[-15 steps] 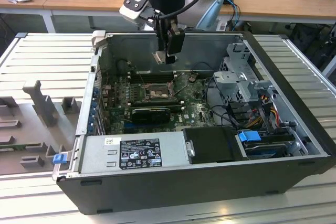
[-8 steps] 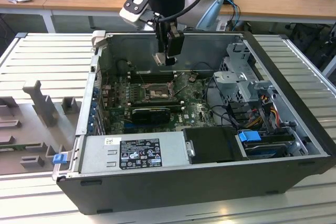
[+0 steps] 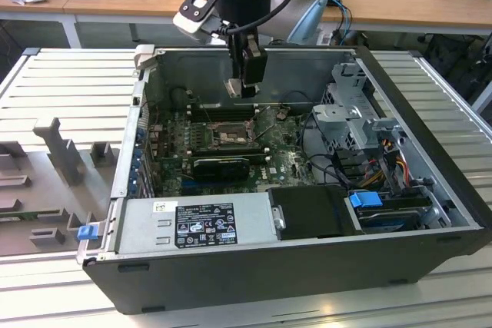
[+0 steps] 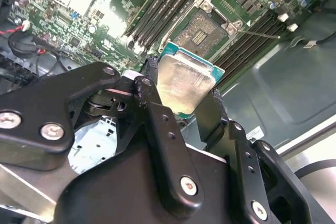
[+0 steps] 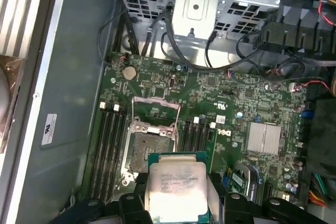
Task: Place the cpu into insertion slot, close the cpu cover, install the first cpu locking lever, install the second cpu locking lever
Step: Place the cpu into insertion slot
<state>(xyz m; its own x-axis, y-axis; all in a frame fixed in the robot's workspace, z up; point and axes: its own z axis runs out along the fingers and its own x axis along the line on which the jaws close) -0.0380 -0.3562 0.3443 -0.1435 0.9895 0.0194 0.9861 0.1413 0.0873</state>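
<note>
My gripper (image 3: 241, 90) hangs inside the open computer case, shut on the cpu (image 3: 234, 87). Both wrist views show the cpu (image 4: 184, 85) (image 5: 176, 187) as a square chip with a pale metal top and a green edge, pinched between black fingers (image 4: 149, 98). It is in the air, apart from the board. The insertion slot (image 5: 147, 148) (image 4: 202, 30) (image 3: 228, 137) lies uncovered on the green board just beyond the chip. The cpu cover (image 5: 156, 111) stands swung up at the slot's far edge. A thin metal lever (image 4: 257, 34) sticks out beside the slot.
Long black memory slots (image 5: 107, 145) flank the socket on both sides. A silver heatsink (image 5: 264, 137) and a black card (image 3: 223, 165) sit nearby. The drive cage (image 3: 354, 113) with cables and the power supply (image 3: 196, 224) bound the case (image 3: 430, 113).
</note>
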